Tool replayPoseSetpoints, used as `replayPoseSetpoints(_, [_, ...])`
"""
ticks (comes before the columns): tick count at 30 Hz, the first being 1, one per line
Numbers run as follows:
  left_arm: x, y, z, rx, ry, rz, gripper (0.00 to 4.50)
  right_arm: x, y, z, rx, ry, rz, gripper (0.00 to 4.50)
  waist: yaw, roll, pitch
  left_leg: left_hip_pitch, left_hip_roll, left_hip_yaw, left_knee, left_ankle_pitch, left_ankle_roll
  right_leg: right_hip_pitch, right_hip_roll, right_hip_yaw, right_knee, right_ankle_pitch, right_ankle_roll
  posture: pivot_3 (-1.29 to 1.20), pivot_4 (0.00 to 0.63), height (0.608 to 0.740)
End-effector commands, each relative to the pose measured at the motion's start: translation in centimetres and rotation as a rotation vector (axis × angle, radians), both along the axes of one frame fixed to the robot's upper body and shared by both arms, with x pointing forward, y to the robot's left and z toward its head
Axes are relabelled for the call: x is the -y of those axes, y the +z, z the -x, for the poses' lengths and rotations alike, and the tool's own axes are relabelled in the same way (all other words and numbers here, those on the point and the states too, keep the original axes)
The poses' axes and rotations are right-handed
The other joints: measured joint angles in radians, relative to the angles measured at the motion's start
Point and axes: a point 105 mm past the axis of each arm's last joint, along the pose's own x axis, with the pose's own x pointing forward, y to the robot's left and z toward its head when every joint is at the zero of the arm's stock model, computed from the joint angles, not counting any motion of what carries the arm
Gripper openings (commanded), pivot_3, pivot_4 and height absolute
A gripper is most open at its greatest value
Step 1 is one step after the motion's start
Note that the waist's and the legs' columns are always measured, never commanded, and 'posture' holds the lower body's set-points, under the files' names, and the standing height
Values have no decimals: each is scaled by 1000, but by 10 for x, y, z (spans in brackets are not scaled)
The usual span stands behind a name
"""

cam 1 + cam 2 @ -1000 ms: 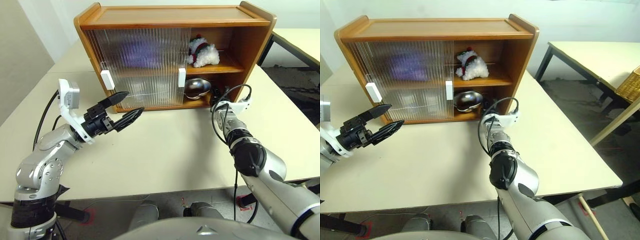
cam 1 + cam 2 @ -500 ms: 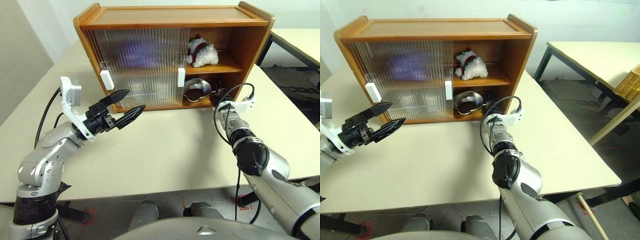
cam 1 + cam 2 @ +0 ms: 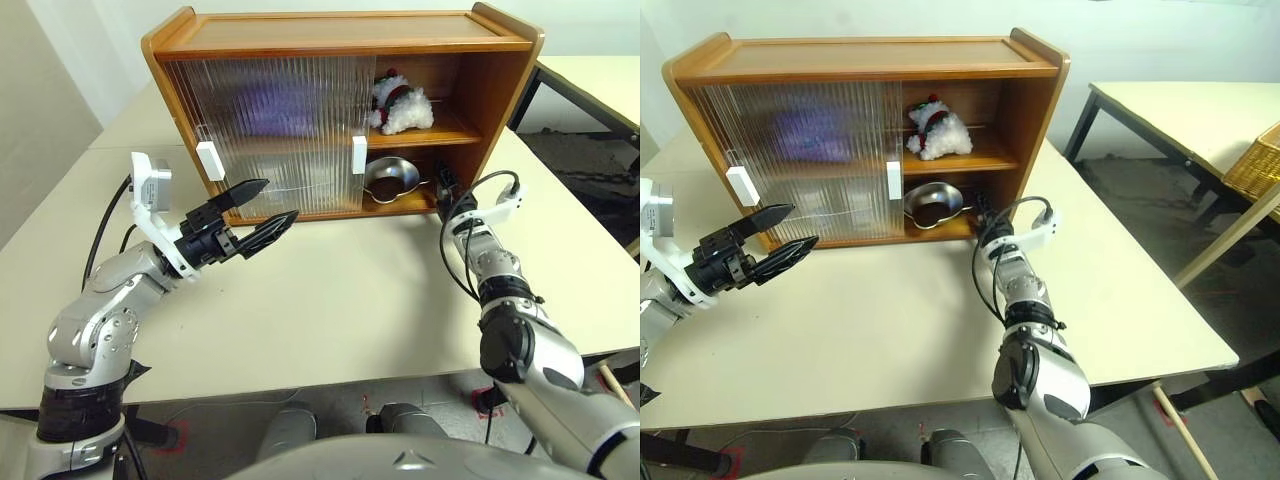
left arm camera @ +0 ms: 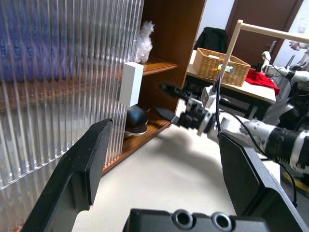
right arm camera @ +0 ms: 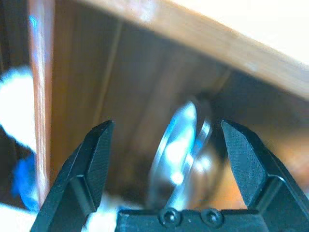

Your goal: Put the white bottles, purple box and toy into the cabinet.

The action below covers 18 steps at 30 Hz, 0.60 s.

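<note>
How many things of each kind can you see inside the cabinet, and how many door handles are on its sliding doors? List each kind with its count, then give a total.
Plush toy, upper shelf: 1
Metal bowl, lower shelf: 1
Purple shape behind the ribbed door, upper shelf, likely the purple box: 1
White door handles: 2
Total: 5

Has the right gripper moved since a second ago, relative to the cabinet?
Yes. The right gripper has drawn back out of the cabinet's lower compartment, away from the metal bowl, and now sits open at its front edge.
</note>
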Motion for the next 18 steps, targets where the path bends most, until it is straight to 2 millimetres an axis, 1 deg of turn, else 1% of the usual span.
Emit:
replayPoseSetpoints(1, [1, -4, -2, -8, -6, -4, 4500, -9, 3, 9, 33, 101, 158, 4453, -2, 0, 0, 0, 0, 0, 0, 0, 0, 0, 0, 0, 0, 0, 0, 65, 5, 740])
replayPoseSetpoints(4, [0, -5, -1, -7, -8, -5, 4500, -27, -6, 31, 109, 270, 447, 4453, -3, -1, 0, 0, 0, 0, 1, 0, 0, 1, 0, 0, 0, 0, 0, 63, 3, 740])
replayPoseSetpoints(8, [0, -5, -1, -6, -10, -6, 4500, -49, -17, 57, 214, 463, 723, 4453, -4, -1, 0, 1, -1, 1, 1, 0, 0, 2, 0, 0, 0, -1, 1, 64, 0, 740])
replayPoseSetpoints(9, [0, -5, -1, -6, -10, -7, 4500, -55, -19, 64, 257, 516, 797, 4287, -4, -1, 0, 1, -1, 0, 1, 0, 0, 2, 0, 0, 0, -1, 1, 65, 0, 740])
replayPoseSetpoints(11, [-1, -5, -1, -6, -8, -8, 4500, -62, -21, 72, 311, 574, 870, 3898, -5, -1, 0, 2, -2, 1, 1, 1, 0, 3, 0, 0, 0, -3, 4, 68, 0, 740])
replayPoseSetpoints(12, [0, -5, -1, -5, -8, -9, 4500, -64, -21, 73, 328, 587, 896, 3567, -6, -1, 0, 2, -2, 2, 2, 1, 0, 3, 0, 0, 0, -4, 6, 68, 0, 740])
replayPoseSetpoints(13, [0, -5, -1, -4, -8, -9, 4500, -65, -21, 73, 347, 595, 920, 3118, -6, -1, 0, 3, -2, 2, 2, 1, 0, 3, 0, 1, 0, -5, 7, 70, 0, 740])
replayPoseSetpoints(15, [0, -5, -1, -4, -7, -9, 4500, -68, -20, 72, 369, 603, 946, 2408, -5, -1, 0, 5, -2, 2, 2, 2, 0, 5, 0, 1, 0, -5, 7, 71, 0, 740])
replayPoseSetpoints(16, [0, -5, -1, -4, -7, -8, 4500, -68, -20, 72, 374, 604, 951, 1943, -5, -1, 0, 6, -3, 1, 2, 2, 0, 7, 0, 1, 0, -5, 8, 71, 0, 740])
replayPoseSetpoints(18, [0, -5, 0, -5, -6, -9, 4500, -72, -19, 68, 386, 606, 964, 1179, -5, -1, 0, 10, -2, 0, 1, 2, 0, 10, 0, 1, 0, -5, 8, 71, 0, 740])
